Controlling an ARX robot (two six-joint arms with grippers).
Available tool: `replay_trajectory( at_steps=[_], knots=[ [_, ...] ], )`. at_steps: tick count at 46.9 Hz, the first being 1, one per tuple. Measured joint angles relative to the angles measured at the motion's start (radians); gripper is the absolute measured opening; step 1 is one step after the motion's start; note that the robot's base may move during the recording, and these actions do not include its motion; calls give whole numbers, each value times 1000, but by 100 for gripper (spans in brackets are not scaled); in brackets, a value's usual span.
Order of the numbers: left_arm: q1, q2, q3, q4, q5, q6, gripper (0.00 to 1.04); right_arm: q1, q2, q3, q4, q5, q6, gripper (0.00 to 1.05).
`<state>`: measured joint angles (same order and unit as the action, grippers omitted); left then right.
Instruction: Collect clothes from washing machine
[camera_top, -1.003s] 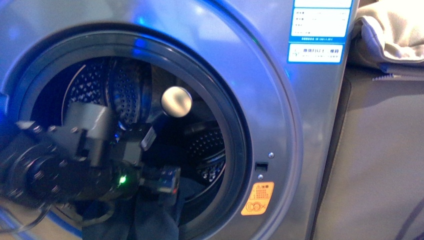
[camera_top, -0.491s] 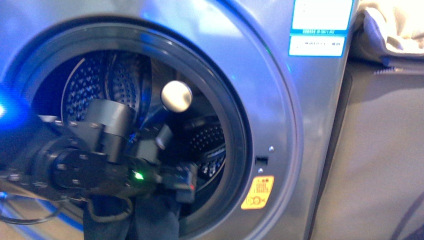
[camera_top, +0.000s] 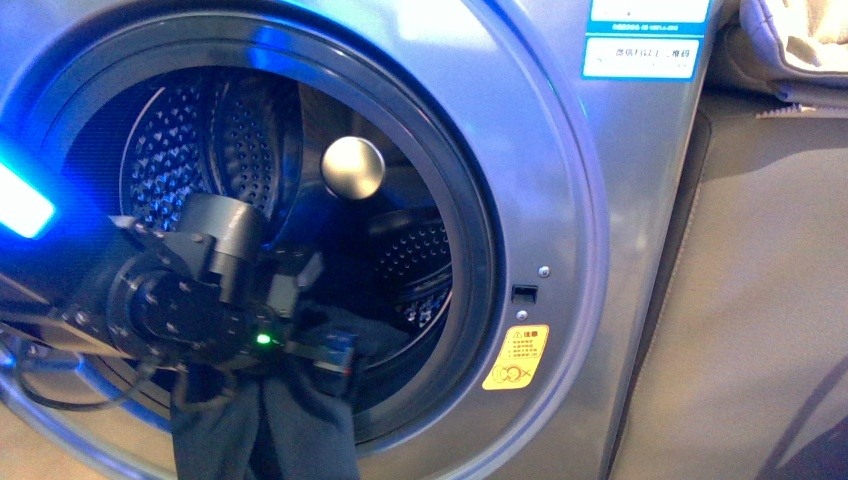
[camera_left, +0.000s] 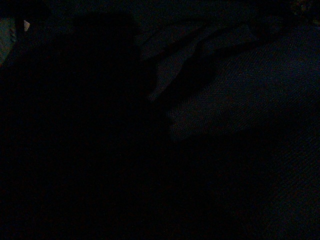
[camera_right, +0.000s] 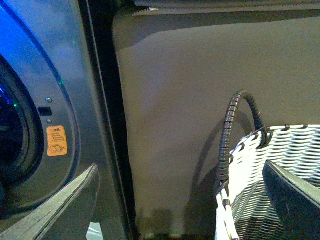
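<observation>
Front view showed the left fingers (camera_top: 334, 352) inside the mouth of the washing machine (camera_top: 560, 150), low in the round opening. They were too dark and blurred to tell whether they were spread or pinching. The clothes (camera_top: 270, 430), dark navy fabric, lay right against them and hung in folds beneath them over the lower rim of the opening. Just behind the fingers a green light (camera_top: 263, 339) glowed on the black wrist. Above and beyond them stood the perforated drum (camera_top: 190, 150) and a round silvery knob (camera_top: 352, 167). Further out on the same side as the knob, the dark door ring (camera_top: 480, 250) curved round, with an orange warning sticker (camera_top: 515, 356) past it on the silver front. A blue-edged label (camera_top: 642, 45) sat well above that, and a beige cloth (camera_top: 800, 40) lay on top of the neighbouring grey surface.

Left wrist view was dark.

Right wrist view showed the right fingers (camera_right: 65, 205) spread wide with nothing between them. Near one finger stood a grey-and-white woven basket (camera_right: 265, 170) with a dark wrapped handle (camera_right: 235, 130). Near the other was the machine's silver front and its orange sticker. Ahead of the fingers, between the two, rose a plain grey panel (camera_right: 175, 100).
</observation>
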<state>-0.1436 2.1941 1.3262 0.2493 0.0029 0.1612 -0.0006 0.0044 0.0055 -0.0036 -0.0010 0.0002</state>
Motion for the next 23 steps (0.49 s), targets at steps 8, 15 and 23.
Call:
replay_trajectory(
  at_steps=[8, 15, 23],
  knots=[
    [0, 7, 13, -40, 11, 1, 98, 0, 0, 0, 0, 0, 0, 97],
    [-11, 10, 24, -103, 35, 8, 98, 0, 0, 0, 0, 0, 0, 97],
    [-26, 9, 25, -127, 47, 7, 98, 0, 0, 0, 0, 0, 0, 97]
  ],
)
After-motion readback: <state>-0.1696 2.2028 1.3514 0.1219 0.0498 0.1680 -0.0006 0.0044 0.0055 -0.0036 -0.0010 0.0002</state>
